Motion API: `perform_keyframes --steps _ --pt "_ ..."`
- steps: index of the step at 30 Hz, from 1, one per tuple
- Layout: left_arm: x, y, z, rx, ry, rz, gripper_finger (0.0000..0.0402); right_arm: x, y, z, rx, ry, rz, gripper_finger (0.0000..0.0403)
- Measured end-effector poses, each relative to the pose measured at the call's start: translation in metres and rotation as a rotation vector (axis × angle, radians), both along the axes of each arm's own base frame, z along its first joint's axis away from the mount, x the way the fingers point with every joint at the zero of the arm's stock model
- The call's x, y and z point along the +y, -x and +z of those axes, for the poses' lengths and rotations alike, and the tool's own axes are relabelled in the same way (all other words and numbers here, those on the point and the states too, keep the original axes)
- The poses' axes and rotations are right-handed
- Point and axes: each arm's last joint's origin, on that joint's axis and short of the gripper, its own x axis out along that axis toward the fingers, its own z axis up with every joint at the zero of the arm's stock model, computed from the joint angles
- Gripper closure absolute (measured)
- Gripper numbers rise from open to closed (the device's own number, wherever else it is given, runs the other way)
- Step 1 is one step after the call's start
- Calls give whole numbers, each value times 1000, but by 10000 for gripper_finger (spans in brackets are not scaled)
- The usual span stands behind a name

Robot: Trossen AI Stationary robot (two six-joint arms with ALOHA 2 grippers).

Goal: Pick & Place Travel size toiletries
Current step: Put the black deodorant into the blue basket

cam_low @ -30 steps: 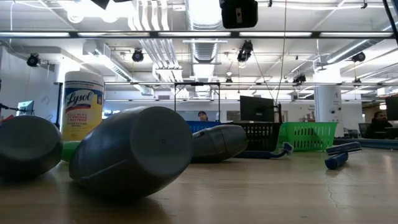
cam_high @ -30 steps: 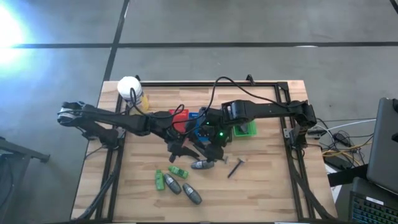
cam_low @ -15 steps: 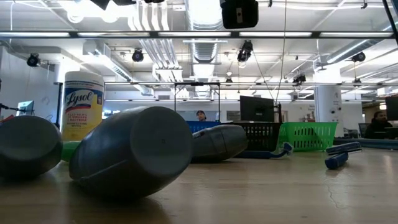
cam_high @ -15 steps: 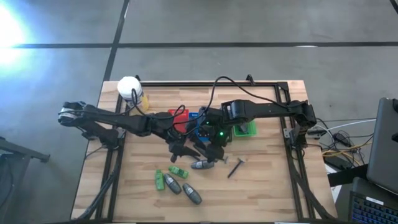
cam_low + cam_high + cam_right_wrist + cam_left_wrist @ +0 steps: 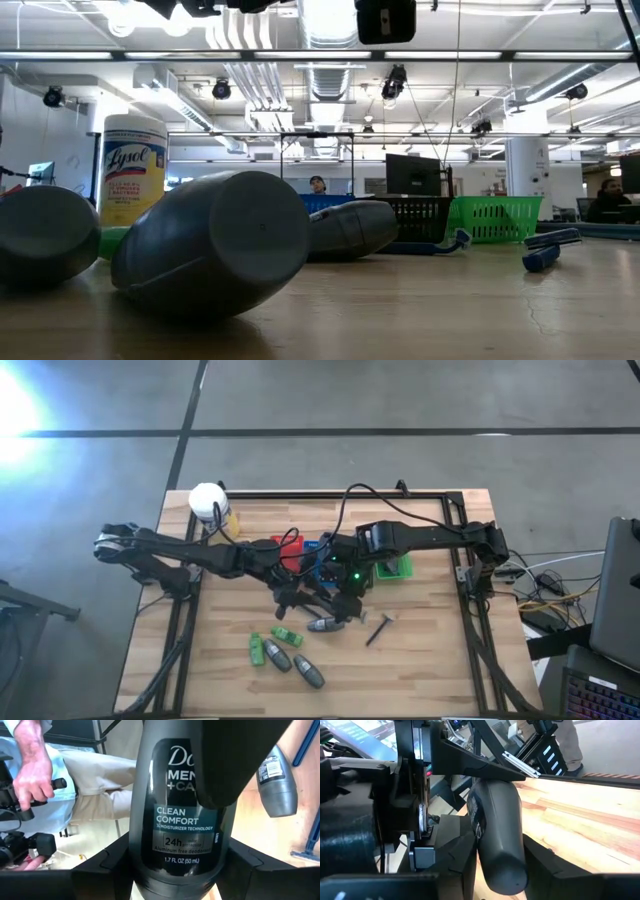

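One grey oval bottle [image 5: 175, 795] is held off the table between both grippers near the table's middle; it also shows in the left wrist view [image 5: 497, 820]. My left gripper [image 5: 303, 599] comes from the left, my right gripper [image 5: 340, 604] from the right, and both are shut on it. On the wood below lie another grey bottle [image 5: 322, 625], two more grey bottles [image 5: 310, 673], two green bottles [image 5: 287, 635] and a dark razor [image 5: 378, 628], each on its side. My left gripper pinches the grey bottle's body [image 5: 485, 845] between its two fingers [image 5: 465, 865], with the bottle's length running along them. The bottle is clear of the table. My right gripper pinches the same bottle near the lower end of its label [image 5: 172, 862], one finger [image 5: 110, 862] on each narrow side. The left gripper's finger [image 5: 225, 770] lies over the bottle farther up. The bottle runs along my fingers.
Red [image 5: 290, 548], blue [image 5: 316, 548] and green [image 5: 393, 568] baskets stand behind the grippers, and a white-lidded yellow jar [image 5: 208, 501] at the far left corner. A person [image 5: 30, 765] stands beyond the table. Bare wood lies at the near right.
My right gripper has stayed shut on the grey bottle, and my left gripper has closed further to grip it. More of a dark arm now shows at the top edge of the low view, so the pair has sunk a little. The things on the table have not moved.
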Motion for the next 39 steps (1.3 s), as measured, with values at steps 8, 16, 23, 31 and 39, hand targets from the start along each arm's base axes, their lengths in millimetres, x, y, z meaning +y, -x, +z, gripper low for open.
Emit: perform_keyframes --steps 8,16,23,31,39 --pt "0 2 2 3 7 2 223 -2 0 0 -14 19 2 203" --pt "-1 2 1 11 13 0 204 -2 0 -1 -18 23 6 197" --pt "-1 3 1 10 14 -2 205 -2 0 -1 -21 32 7 202" --pt "-1 3 2 15 25 0 204 -2 0 -2 -19 34 7 199" --pt "-1 3 1 27 51 9 204 -2 0 -3 4 26 -16 191"
